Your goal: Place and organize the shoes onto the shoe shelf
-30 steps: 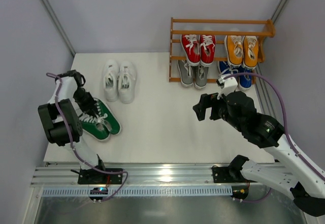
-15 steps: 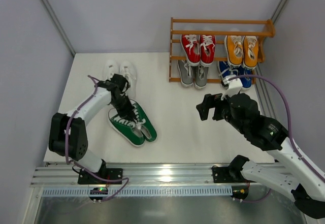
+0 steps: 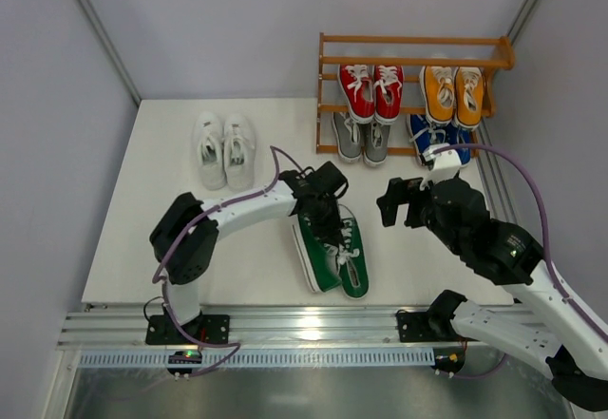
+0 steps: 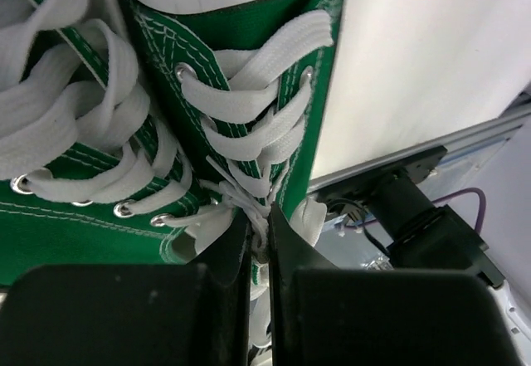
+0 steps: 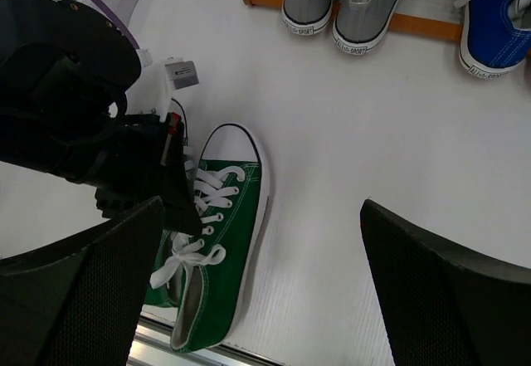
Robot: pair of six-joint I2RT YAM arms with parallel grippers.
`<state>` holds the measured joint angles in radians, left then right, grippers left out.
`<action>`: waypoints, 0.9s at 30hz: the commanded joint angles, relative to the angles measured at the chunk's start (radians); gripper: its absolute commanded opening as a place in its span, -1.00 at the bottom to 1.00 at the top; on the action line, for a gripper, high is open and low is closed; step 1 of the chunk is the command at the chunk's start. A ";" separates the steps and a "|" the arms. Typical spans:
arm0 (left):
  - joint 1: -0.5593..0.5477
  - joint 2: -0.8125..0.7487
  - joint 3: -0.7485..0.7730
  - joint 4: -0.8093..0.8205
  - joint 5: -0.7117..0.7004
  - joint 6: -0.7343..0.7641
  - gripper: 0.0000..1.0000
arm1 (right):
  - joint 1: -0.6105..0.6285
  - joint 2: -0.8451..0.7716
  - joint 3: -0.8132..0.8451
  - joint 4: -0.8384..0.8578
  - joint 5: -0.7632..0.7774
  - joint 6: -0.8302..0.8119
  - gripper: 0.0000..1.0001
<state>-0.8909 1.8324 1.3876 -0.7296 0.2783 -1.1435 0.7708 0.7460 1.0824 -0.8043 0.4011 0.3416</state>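
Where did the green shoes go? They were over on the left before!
The left pincer, shut on their laces, dragged the green shoes rightward to the middle of the table. The white shoes, the pairs on the shelf and the open right pincer hardly moved.

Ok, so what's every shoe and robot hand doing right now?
green shoes, on table, laces pinched
left gripper, jaws shut on laces
right gripper, jaws open, empty
white shoes, paired on table
red shoes, middle tier of shoe shelf
orange shoes, middle tier
grey shoes, bottom tier
blue shoes, bottom tier
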 commanded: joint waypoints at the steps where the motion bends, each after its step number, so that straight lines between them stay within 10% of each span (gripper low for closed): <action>1: -0.039 -0.004 0.091 0.102 0.029 -0.064 -1.00 | 0.001 -0.005 0.007 -0.015 0.047 -0.016 0.99; 8: -0.042 -0.047 0.048 0.081 -0.037 -0.055 -1.00 | 0.002 -0.011 -0.027 -0.027 0.051 -0.010 1.00; 15: -0.045 -0.153 -0.015 -0.002 -0.154 -0.035 0.34 | 0.002 0.019 -0.050 -0.009 0.033 -0.010 0.99; 27: -0.008 -0.292 -0.019 -0.215 -0.499 0.051 0.84 | -0.001 0.064 -0.154 0.062 -0.137 0.048 0.99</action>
<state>-0.9291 1.5944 1.3998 -0.8589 -0.0605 -1.1358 0.7704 0.8143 0.9504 -0.8001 0.3298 0.3515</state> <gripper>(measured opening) 0.916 0.996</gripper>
